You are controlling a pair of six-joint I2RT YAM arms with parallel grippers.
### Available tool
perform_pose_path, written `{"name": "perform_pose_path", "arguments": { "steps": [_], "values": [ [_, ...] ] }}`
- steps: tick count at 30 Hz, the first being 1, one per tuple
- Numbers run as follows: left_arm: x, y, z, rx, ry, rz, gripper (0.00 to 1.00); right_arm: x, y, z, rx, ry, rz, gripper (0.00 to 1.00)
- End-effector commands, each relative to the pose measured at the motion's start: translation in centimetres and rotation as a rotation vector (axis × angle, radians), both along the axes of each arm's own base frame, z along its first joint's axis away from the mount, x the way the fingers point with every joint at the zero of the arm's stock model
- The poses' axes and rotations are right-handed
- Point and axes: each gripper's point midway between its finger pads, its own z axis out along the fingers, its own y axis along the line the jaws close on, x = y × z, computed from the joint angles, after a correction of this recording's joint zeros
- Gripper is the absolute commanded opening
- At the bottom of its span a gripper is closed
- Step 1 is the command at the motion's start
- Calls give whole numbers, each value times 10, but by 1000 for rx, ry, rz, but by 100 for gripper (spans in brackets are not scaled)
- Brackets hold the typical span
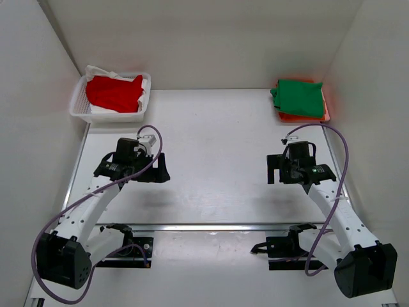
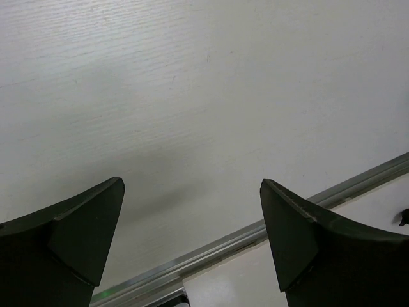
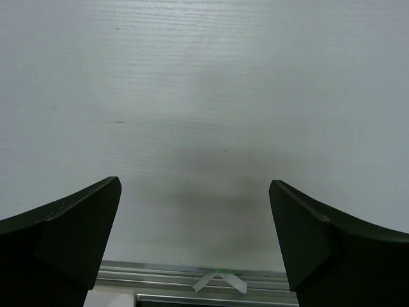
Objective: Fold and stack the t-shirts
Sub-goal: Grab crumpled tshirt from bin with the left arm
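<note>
3 tees: red tee (image 1: 115,93), green tee (image 1: 298,97), orange tee (image 1: 300,118). 1 basket (image 1: 78,106). 2 arms: L arm (image 1: 96,204), R arm (image 1: 335,208).

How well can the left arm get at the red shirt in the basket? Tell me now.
Probably yes: the left gripper is open and empty, the red shirt lies on top in the open basket just beyond it, nothing between.

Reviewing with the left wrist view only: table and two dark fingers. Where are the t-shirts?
Observer: The red t-shirt lies crumpled in a white basket at the far left corner.
Operator: And the others?
Observer: The green t-shirt lies folded on the orange t-shirt at the far right corner.
Operator: Is the right claw holding anything?
Observer: No, the right claw is open above the table, holding nothing.
</note>
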Motion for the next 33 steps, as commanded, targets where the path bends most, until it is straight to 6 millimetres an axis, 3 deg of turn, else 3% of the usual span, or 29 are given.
{"name": "perform_pose_path", "arguments": {
  "steps": [1,3,4,7,9,10,11,13,14,15,16,17,18,19,20,21,22,24,26,27,29,30,32,33],
  "values": [
    [-6,-15,14,-63,-42,-82,99,7,18,20,65,-56,31,99],
    [-17,-28,18,-142,-82,-119,98,7,25,19,70,-56,45,99],
    [-22,-25,6,-139,-64,-80,98,9,28,21,77,-65,62,99],
    [-15,-21,25,-184,-202,-55,99,13,33,21,83,-63,84,99],
    [7,-4,43,-118,-271,55,99,14,40,21,106,-53,109,99],
    [25,7,69,-67,-347,102,99,19,42,23,113,-58,114,100],
    [42,20,70,1,-353,160,99,22,45,26,116,-62,131,99],
    [86,38,137,62,-514,228,99,27,48,26,121,-56,147,99],
    [109,55,146,125,-545,305,85,30,52,31,128,-63,155,99],
    [137,74,168,192,-605,398,67,35,52,34,126,-68,161,100],
    [160,87,188,215,-651,455,40,36,53,30,123,-49,167,99],
    [173,95,194,226,-658,489,22,40,55,35,127,-64,174,99],
    [198,106,204,208,-658,531,18,43,54,36,126,-64,173,99],
    [222,118,205,191,-636,570,17,46,54,38,130,-73,176,100],
    [234,114,202,147,-616,543,24,49,54,38,133,-73,174,100],
    [256,122,193,118,-571,560,42,50,54,40,142,-80,177,99],
    [277,136,182,112,-533,589,47,51,56,40,145,-80,188,99],
    [304,142,161,91,-496,592,48,56,57,44,164,-96,186,99],
    [337,152,138,57,-473,630,61,62,58,47,167,-102,186,99],
    [346,153,142,39,-490,628,68,65,60,48,169,-107,185,99],
    [374,157,113,0,-465,666,69,69,63,51,175,-113,192,99],
    [384,154,123,-39,-485,667,70,71,65,50,187,-109,195,99],
    [407,155,101,-77,-464,680,68,72,66,45,192,-93,196,100],
    [415,155,105,-90,-484,682,67,74,65,42,192,-85,191,99]
  ]
}}
